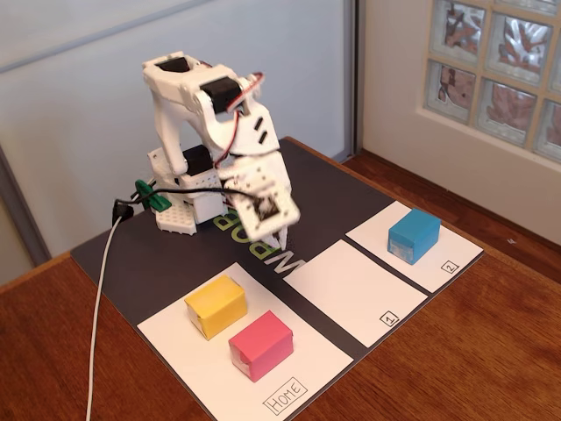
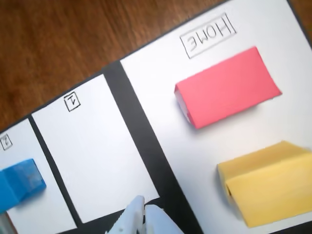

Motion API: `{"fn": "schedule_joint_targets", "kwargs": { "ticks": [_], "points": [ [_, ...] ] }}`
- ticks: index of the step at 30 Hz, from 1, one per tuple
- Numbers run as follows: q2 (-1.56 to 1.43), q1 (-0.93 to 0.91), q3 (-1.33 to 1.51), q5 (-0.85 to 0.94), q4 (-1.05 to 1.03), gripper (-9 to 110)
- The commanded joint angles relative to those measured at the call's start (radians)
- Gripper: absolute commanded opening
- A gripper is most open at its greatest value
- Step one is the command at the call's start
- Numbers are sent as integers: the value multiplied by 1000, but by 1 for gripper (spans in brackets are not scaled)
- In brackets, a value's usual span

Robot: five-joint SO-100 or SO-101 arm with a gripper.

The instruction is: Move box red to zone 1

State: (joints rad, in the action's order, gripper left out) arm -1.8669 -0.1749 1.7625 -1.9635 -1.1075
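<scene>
Red box (image 1: 260, 345) sits on the HOME sheet (image 1: 184, 351) near the surface's front edge; zone 1 (image 1: 355, 289) lies bare; jaws nearly closed, holding nothing.

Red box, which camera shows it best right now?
The wrist view: the red box is right of centre near the top, sharp and unobstructed. The fixed view shows it smaller, on the HOME sheet beside the yellow box.

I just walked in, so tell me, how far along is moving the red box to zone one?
Nothing done: the red box sits on the HOME sheet beside the yellow box. The gripper is empty, hanging above the mat. Zone 1 lies bare. Grasping, carrying and placing remain.
</scene>
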Motion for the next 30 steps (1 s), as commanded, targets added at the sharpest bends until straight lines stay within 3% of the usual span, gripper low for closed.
{"fn": "schedule_joint_targets", "kwargs": {
  "ticks": [1,7,16,24,30],
  "points": [
    [23,-21,-48,-170,-5,0],
    [117,-92,-141,-512,-89,0],
    [370,-179,-413,-663,-106,6],
    [508,-190,-512,-692,-80,38],
    [548,-173,-522,-695,-60,48]
  ]
}}
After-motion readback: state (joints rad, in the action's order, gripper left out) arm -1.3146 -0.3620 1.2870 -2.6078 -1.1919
